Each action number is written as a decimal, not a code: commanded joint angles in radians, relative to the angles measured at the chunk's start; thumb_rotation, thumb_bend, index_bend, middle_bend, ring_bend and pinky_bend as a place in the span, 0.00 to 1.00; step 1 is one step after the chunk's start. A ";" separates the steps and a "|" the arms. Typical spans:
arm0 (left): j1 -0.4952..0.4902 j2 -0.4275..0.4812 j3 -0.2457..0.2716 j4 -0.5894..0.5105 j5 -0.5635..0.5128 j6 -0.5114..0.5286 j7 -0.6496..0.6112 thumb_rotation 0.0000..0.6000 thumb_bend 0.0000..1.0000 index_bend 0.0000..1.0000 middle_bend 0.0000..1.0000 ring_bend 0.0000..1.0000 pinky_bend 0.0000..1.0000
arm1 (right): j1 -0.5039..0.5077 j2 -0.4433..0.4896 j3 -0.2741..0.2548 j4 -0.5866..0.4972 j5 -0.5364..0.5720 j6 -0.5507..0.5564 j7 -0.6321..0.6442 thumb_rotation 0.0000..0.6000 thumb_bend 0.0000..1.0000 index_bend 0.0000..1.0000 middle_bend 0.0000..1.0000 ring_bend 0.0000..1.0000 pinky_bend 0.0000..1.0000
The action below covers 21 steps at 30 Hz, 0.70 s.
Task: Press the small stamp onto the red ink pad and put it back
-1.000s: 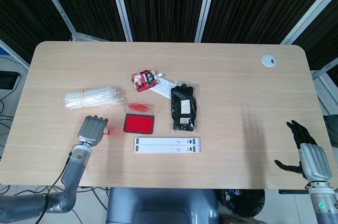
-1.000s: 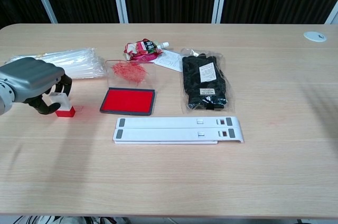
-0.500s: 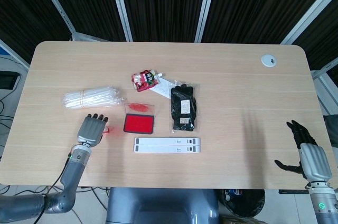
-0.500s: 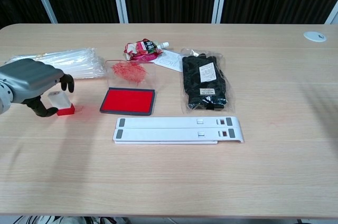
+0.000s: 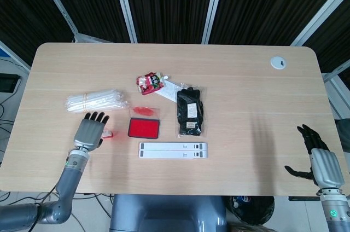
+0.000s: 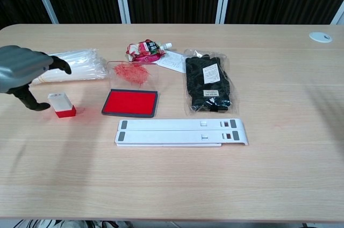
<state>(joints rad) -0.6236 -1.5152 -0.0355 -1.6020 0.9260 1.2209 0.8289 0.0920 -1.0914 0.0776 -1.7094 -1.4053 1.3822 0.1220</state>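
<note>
Half of left hand (image 6: 21,75) cut off, fingers apart beside small stamp (image 6: 62,104), right hand (image 5: 322,163) splayed at table edge.

left hand (image 6: 21,72) cut off by chest view's left edge; small stamp (image 5: 109,134) fully visible there.

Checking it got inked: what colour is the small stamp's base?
Red, under a whitish top on the small stamp; clearest in the chest view.

table (image 5: 246,150): light wood | backdrop (image 5: 164,2): dark slatted panels, white posts
</note>
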 commanded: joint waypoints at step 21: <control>0.375 0.350 0.164 -0.050 0.402 0.362 -0.573 1.00 0.12 0.00 0.00 0.00 0.00 | -0.001 -0.027 0.004 0.018 -0.004 0.029 -0.099 1.00 0.11 0.00 0.00 0.00 0.18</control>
<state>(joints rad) -0.2764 -1.1725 0.1224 -1.6847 1.3049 1.5620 0.2918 0.0907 -1.1187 0.0813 -1.6912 -1.4095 1.4116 0.0227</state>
